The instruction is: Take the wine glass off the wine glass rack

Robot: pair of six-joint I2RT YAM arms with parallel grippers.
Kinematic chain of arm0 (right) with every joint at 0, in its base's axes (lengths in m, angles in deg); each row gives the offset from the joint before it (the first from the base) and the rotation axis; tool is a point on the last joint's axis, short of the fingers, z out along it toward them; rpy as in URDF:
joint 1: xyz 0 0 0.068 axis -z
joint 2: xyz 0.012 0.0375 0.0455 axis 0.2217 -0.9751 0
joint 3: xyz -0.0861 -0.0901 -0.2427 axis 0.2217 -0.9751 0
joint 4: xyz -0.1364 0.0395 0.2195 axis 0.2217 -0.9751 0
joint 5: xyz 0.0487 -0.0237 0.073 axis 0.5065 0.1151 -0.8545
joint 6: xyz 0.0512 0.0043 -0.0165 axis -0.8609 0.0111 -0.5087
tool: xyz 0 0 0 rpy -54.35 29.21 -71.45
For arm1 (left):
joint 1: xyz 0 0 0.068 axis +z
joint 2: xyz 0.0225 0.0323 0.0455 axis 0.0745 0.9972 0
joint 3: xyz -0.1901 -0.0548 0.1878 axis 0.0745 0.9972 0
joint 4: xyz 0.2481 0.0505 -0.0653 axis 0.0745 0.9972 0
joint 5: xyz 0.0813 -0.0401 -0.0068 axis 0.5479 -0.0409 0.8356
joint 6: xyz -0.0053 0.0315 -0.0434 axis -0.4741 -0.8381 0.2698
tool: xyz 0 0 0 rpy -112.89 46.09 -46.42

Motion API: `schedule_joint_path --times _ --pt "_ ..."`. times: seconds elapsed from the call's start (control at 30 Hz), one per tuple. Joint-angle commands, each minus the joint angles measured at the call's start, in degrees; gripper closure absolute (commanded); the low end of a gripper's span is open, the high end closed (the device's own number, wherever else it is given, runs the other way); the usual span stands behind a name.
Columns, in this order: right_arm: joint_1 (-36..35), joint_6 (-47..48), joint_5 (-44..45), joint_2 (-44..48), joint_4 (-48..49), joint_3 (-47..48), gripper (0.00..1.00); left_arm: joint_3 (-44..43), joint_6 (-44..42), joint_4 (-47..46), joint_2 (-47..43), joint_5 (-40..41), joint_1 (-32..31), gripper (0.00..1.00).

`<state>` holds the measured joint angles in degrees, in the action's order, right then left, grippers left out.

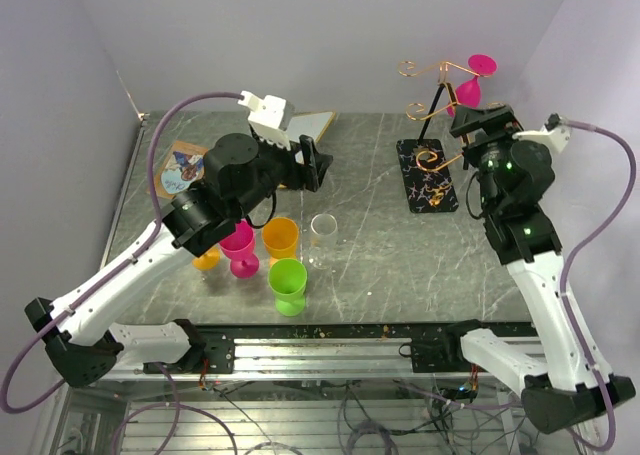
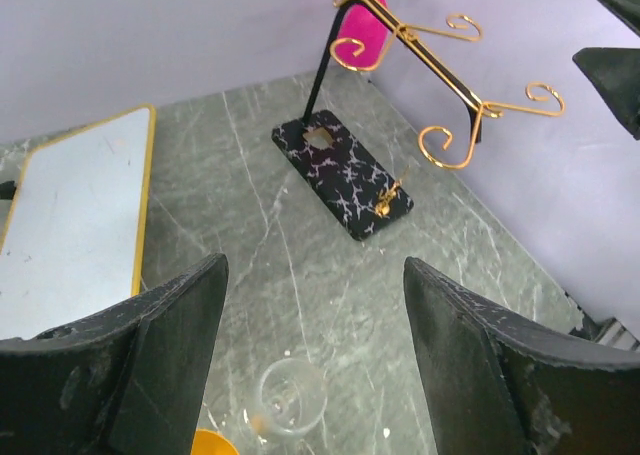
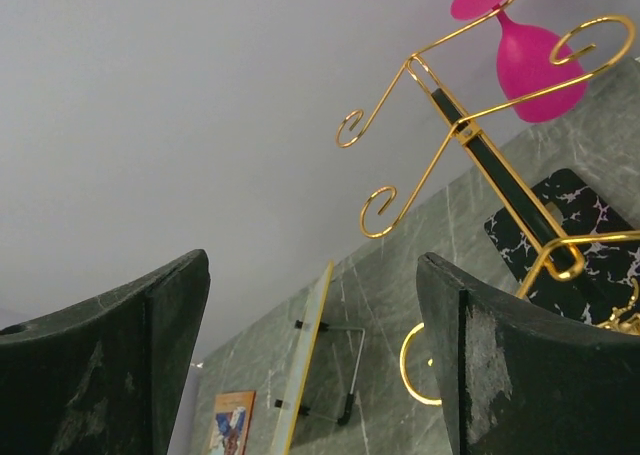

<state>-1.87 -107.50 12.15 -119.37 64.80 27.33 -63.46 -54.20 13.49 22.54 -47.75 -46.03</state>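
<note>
The wine glass rack [image 1: 437, 93] stands at the back right: copper-gold wire arms with curled ends, a dark slanted post and a black white-veined base [image 1: 427, 176]. A pink wine glass [image 1: 470, 87] hangs upside down from its far right arm. My right gripper [image 1: 485, 121] is open and empty, just right of the rack and below the glass. In the right wrist view the glass [image 3: 532, 61] and rack [image 3: 470, 127] sit up and right of the gripper [image 3: 312, 265]. My left gripper [image 1: 318, 161] is open and empty mid-table; its view shows rack [image 2: 440, 67] and glass [image 2: 357, 37].
A clear glass [image 1: 323, 229], orange [image 1: 281, 238], green [image 1: 288, 284] and pink [image 1: 238, 248] goblets stand near the left arm. A gold-edged framed panel [image 1: 312, 125] stands at the back centre. A picture card [image 1: 183, 167] lies at the left.
</note>
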Motion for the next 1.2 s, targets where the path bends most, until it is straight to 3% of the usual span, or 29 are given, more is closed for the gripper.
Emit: schedule_joint_path --times 0.0,0.13,0.37,0.63,0.97,1.17 --pt "-0.01 -0.62 1.37 -5.50 -2.29 5.60 0.17 4.93 0.72 -8.88 -2.53 -3.76 3.15 0.19" --pt "0.08 0.29 4.90 -12.90 -3.15 12.17 0.17 11.25 1.55 -12.79 -6.64 -7.95 7.13 0.18" --pt "3.64 0.18 6.71 -25.16 -3.44 23.57 0.18 11.26 -0.43 -12.76 -7.77 -11.16 7.35 0.19" --pt "13.64 -4.80 -5.27 -38.55 -2.63 33.13 0.23 11.63 -3.01 -12.47 -9.77 -8.00 7.37 0.18" --pt "19.43 -7.34 -12.29 -53.30 -4.54 45.93 0.26 12.00 -4.56 -12.44 -10.72 -5.93 7.33 0.17" --pt "22.14 -10.72 -18.26 -59.56 -6.19 51.46 0.33 12.20 -4.54 -12.64 -10.70 -5.76 7.27 0.17"
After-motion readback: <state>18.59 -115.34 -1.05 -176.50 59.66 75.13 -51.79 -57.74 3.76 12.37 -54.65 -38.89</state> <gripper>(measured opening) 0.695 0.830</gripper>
